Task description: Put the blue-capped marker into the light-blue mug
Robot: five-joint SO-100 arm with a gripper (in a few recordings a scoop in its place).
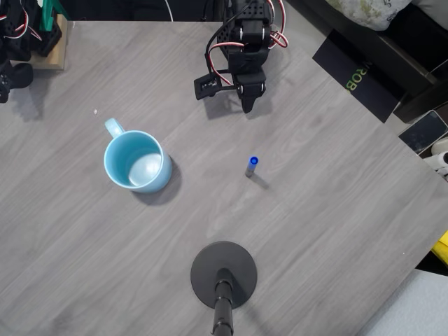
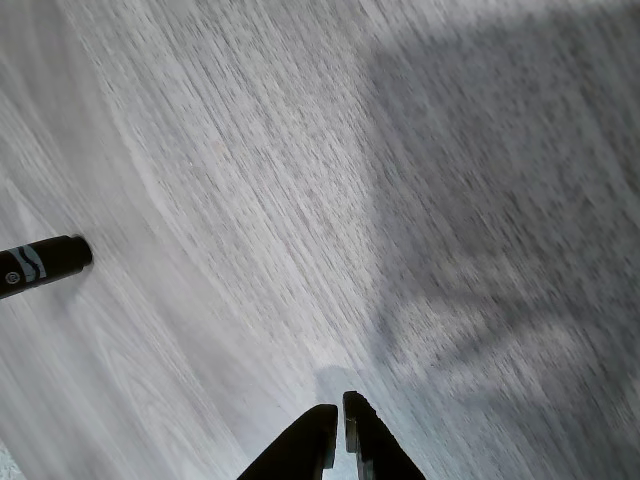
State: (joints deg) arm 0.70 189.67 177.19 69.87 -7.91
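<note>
The blue-capped marker [image 1: 251,164] stands upright on the grey wood table, a little right of centre in the overhead view, blue cap on top. In the wrist view the black barrel of the marker [image 2: 42,265] pokes in from the left edge. The light-blue mug [image 1: 136,161] stands upright to the marker's left, handle toward the upper left, nothing inside. My gripper [image 1: 248,105] hangs over the table near the top centre, well above the marker in the picture. In the wrist view the gripper [image 2: 338,425] is shut, with nothing between its fingertips.
A black round stand base [image 1: 224,274] with a pole sits at the bottom centre. A black box [image 1: 360,77] and a phone [image 1: 423,131] lie beyond the table's slanted right edge. Bare table lies between mug and marker.
</note>
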